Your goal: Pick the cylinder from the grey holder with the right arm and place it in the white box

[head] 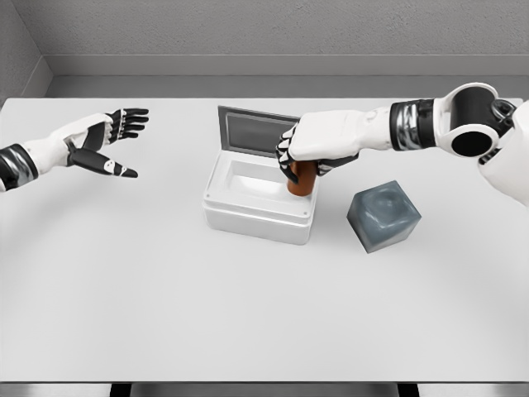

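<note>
Nearest me, bare desk (264, 322). My right hand (318, 149), fingers wrapped round the brown cylinder (301, 180), hovers at the white box (260, 198) rim, three o'clock side; releasing here risks tipping it outside. Left hand (99, 141) spread, idle.

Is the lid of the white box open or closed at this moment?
Open. The lid stands raised at the back of the white box, and the hollow inside is visible below the cylinder in the right hand.
</note>
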Robot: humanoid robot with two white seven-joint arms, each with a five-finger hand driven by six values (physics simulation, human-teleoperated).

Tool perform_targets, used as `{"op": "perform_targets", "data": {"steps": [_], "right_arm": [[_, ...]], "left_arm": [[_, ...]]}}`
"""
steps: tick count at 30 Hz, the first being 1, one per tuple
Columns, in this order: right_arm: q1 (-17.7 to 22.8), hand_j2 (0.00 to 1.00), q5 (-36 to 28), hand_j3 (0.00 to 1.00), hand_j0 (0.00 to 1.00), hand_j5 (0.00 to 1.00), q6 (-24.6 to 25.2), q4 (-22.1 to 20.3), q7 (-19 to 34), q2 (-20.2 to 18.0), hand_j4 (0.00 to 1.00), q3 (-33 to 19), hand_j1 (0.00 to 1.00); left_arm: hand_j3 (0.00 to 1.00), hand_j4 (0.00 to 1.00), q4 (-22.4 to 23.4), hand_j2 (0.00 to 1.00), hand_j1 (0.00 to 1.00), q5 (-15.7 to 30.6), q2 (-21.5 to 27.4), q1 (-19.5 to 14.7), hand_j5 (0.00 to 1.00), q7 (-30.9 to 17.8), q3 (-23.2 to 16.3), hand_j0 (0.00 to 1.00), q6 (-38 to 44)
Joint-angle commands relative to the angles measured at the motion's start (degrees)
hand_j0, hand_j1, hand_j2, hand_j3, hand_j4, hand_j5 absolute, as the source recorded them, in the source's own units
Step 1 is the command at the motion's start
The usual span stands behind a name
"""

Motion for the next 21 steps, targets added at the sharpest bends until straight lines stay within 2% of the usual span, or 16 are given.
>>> {"op": "perform_targets", "data": {"steps": [1,21], "right_arm": [[-0.09,0.35,0.01,0.35,0.35,0.35,0.12,0.90,0.00,0.54,0.35,-0.03,0.35],[-0.35,0.35,1.24,0.35,0.35,0.35,0.12,2.04,0.00,0.63,0.35,-0.03,0.35]], "left_arm": [[1.00,1.00,-0.05,1.00,1.00,0.32,0.04,0.00,1.00,0.00,0.07,1.00,0.01],[1.00,1.00,0.04,1.00,1.00,0.40,0.04,0.00,1.00,0.00,0.07,1.00,0.01]]}}
